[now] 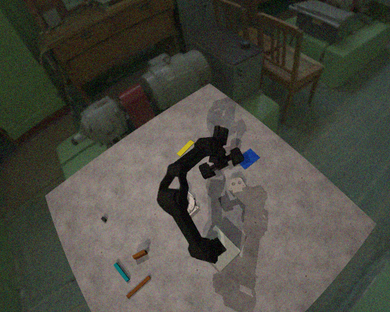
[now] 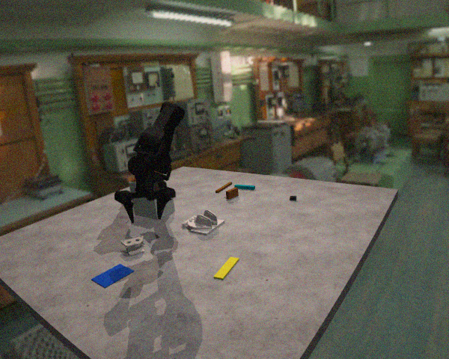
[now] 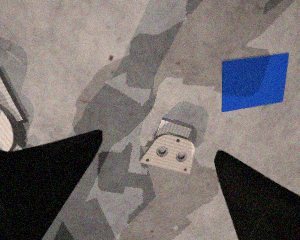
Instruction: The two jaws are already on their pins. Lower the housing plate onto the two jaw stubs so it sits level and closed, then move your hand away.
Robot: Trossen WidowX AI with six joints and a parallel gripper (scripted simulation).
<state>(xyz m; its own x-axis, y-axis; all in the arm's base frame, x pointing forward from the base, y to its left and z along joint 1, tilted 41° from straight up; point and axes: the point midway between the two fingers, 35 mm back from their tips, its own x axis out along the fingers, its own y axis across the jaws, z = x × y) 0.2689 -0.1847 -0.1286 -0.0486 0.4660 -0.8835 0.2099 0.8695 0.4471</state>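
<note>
The housing plate is a small pale piece with two round holes, its holed face up, raised a little on a ribbed part beneath it. The white base with the two upright jaws stands apart from it; arm links partly cover it in the top view, and only part shows at the left edge of the wrist view. My gripper is open and empty, above the table. In the wrist view the housing plate appears between the fingertips, below them and not touched.
A blue sheet lies beside the housing plate. A yellow strip, orange pieces, a teal bar and a black cube lie farther off. A grey block stands behind the gripper.
</note>
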